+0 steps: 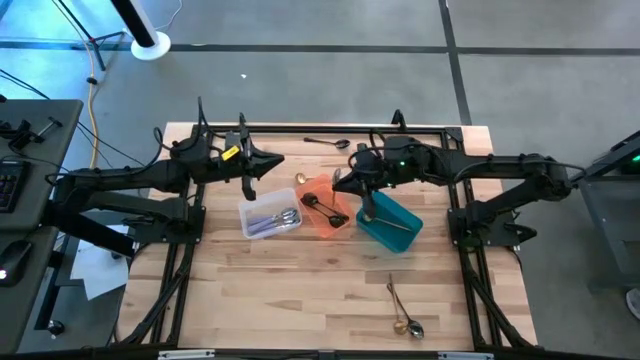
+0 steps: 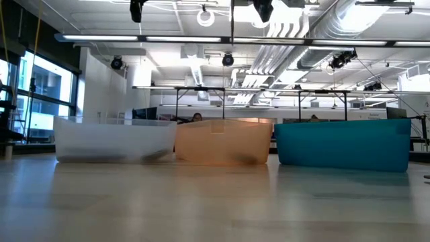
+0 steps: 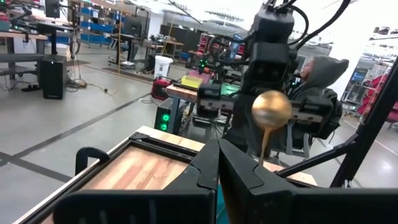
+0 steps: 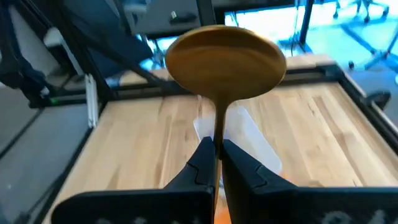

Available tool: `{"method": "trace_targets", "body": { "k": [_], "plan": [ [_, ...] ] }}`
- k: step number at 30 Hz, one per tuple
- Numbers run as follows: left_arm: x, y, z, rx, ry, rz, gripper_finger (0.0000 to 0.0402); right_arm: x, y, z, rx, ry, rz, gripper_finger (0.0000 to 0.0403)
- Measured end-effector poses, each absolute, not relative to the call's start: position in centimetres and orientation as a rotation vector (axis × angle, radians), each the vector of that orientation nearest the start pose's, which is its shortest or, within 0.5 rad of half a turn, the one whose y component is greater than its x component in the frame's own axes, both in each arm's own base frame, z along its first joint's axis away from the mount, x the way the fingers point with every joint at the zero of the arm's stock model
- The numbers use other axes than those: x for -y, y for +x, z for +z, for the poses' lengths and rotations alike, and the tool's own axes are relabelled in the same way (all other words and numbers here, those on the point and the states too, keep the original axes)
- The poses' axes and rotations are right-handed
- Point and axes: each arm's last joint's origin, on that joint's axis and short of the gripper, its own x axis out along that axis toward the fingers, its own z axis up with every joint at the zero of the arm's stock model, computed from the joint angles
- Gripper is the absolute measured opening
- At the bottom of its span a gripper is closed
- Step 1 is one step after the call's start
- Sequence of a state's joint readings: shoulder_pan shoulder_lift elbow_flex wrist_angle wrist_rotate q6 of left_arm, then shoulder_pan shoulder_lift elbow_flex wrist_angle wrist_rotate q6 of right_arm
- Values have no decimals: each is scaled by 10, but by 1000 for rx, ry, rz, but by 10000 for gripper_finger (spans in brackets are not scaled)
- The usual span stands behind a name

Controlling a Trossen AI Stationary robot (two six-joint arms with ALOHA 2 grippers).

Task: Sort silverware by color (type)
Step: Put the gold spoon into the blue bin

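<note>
My right gripper (image 1: 335,183) is shut on a gold spoon (image 4: 227,53) and hangs over the far edge of the orange bin (image 1: 322,190). The spoon's bowl (image 1: 300,180) points up. My left gripper (image 1: 275,160) is shut on nothing and hovers beyond the clear bin (image 1: 246,222), facing the spoon (image 3: 271,111). Silver pieces (image 1: 275,218) lie in the clear bin and two black spoons lie in the orange bin. A thin piece (image 1: 398,223) rests in the teal bin (image 1: 385,236). My right gripper pinches the gold spoon's handle (image 4: 218,134) between its two fingers. The fingers come from the table's right, slanting a little downward, and lie across the handle. The spoon sticks up above the fingertips with its bowl on top, lifted clear above the bins.
A black spoon (image 1: 328,142) lies on the table by the far edge. Two more spoons (image 1: 405,315) lie near the front right. The three bins stand side by side in the table's middle, clear (image 2: 114,139), orange (image 2: 224,141) and teal (image 2: 342,143). Bare wood lies in front of them.
</note>
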State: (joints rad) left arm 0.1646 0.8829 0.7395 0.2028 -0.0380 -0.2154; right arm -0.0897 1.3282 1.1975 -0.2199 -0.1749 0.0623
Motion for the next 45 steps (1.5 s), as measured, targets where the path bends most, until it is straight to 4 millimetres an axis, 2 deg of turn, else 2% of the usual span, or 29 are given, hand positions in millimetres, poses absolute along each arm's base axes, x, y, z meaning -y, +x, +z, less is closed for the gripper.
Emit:
{"method": "trace_targets", "body": {
  "k": [35,40,45],
  "plan": [
    [-33,197,337,68,-146,170,1,25,302,351,-363,68,71,0],
    [-33,197,337,68,-132,170,1,29,288,351,-443,130,24,0],
    [-33,198,337,63,-126,170,0,28,263,338,-679,214,-37,0]
  ]
}}
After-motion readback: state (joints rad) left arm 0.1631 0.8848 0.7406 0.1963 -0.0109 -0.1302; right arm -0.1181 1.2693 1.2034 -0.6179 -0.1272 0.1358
